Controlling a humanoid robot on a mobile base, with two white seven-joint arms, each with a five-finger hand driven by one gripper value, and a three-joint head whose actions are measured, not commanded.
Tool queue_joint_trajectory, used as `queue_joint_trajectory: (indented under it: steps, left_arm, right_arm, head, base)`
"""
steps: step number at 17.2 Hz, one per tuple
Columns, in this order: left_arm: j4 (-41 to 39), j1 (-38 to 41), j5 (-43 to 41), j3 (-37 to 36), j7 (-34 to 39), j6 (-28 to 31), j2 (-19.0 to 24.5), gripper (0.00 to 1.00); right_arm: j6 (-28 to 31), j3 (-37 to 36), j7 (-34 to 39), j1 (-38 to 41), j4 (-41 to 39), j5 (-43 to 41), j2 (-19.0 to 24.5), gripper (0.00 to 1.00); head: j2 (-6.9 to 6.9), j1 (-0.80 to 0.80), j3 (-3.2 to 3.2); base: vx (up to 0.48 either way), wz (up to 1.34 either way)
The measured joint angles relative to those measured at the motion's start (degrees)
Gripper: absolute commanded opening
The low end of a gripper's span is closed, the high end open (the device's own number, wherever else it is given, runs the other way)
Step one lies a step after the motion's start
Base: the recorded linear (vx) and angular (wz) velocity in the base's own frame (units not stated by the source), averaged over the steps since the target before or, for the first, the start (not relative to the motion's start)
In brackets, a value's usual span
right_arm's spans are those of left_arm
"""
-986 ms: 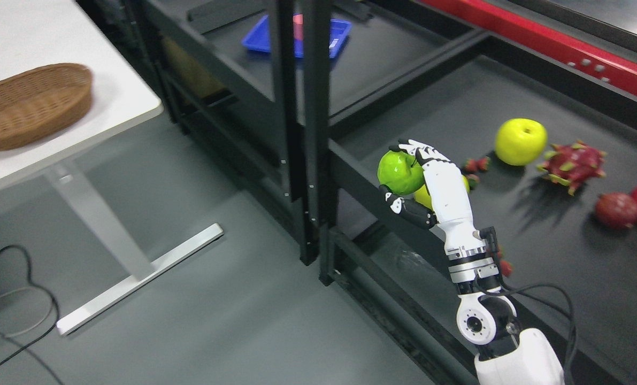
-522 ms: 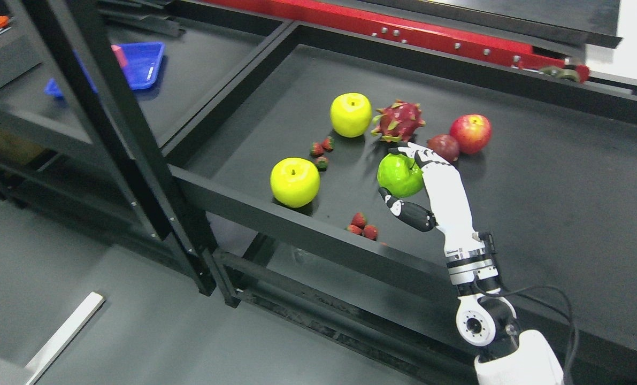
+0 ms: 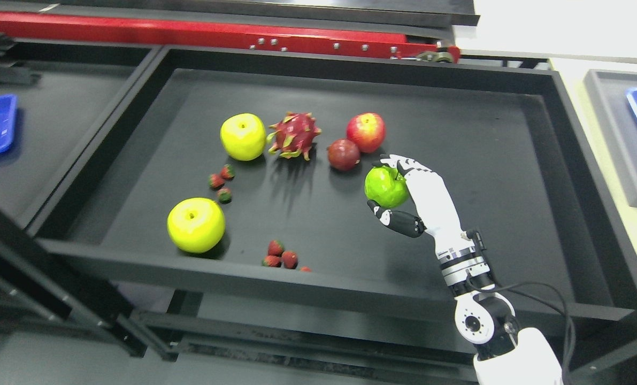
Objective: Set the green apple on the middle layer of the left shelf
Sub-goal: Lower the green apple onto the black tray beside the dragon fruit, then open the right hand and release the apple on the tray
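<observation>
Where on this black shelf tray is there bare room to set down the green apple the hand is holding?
The right hand grips the green apple. Bare tray lies to its right up to the right wall, and along the back wall. The middle, between the dragon fruit and the front strawberries, is open too. The fruit row left of the hand is crowded.

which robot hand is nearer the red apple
Right. The right robot hand, holding the green apple, sits just in front and right of the red apple. The left one is out of view.
</observation>
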Motion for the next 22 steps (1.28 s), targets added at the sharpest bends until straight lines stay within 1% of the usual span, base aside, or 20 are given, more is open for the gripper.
queue_joint_trajectory:
  steps: [3, 6, 12, 13, 14, 15, 16, 19, 22]
  left_arm:
    - [0.01, 0.01, 0.0, 0.0, 0.0, 0.0, 0.0, 1.0]
    - [0.01, 0.0, 0.0, 0.0, 0.0, 0.0, 0.0, 1.0]
    - [-0.01, 0.01, 0.0, 0.0, 0.0, 0.0, 0.0, 1.0]
    - [-0.01, 0.01, 0.0, 0.0, 0.0, 0.0, 0.0, 1.0]
    - [-0.02, 0.01, 0.0, 0.0, 0.0, 0.0, 0.0, 1.0]
    - [-0.02, 0.01, 0.0, 0.0, 0.0, 0.0, 0.0, 1.0]
    - [-0.02, 0.01, 0.0, 0.0, 0.0, 0.0, 0.0, 1.0]
    - [-0.02, 0.01, 0.0, 0.0, 0.0, 0.0, 0.0, 1.0]
    - [-0.02, 0.01, 0.0, 0.0, 0.0, 0.0, 0.0, 1.0]
  right_arm:
    - [-1.4, 2.02, 2.16, -0.76, 0.2, 0.18, -0.21, 0.03]
    - [-2.18, 5.32, 6.99, -2.44, 0.57, 0.41, -0.29, 0.03]
    - [-2.66, 13.09, 12.26, -9.64, 4.26, 2.1, 1.23, 0.05]
    - [-2.67, 14.07, 13.38, -10.92, 5.19, 2.34, 1.76, 0.08]
    - [-2.64, 14.98, 14.96, -12.03, 6.1, 2.59, 2.22, 0.2]
    - [-2.4, 15.72, 16.03, -13.02, 6.92, 2.74, 2.61, 0.61]
    - [-1.97, 16.52, 17.4, -14.03, 7.87, 2.82, 3.05, 1.0]
    - [1.67, 17.15, 18.76, -15.58, 9.71, 1.28, 3.96, 1.0]
    - [3.31, 15.33, 18.91, -16.13, 10.9, -3.58, 4.55, 1.0]
  head:
    - [0.0, 0.0, 0.0]
    - [0.0, 0.0, 0.0]
    - [0.0, 0.0, 0.0]
    - [0.0, 0.0, 0.0]
    - [0.0, 0.0, 0.0]
    - [0.0, 0.0, 0.0]
    - [0.0, 0.0, 0.0]
    - [0.0, 0.0, 0.0]
    - [0.0, 0.0, 0.0]
  base:
    - [0.156, -0.25]
    - [0.16, -0.1]
    - [0.107, -0.01]
    - [0.07, -0.01]
    - [0.042, 0.0]
    - [0.042, 0.0]
    - [0.025, 0.0]
    - [0.008, 0.0]
    - [0.0, 0.0]
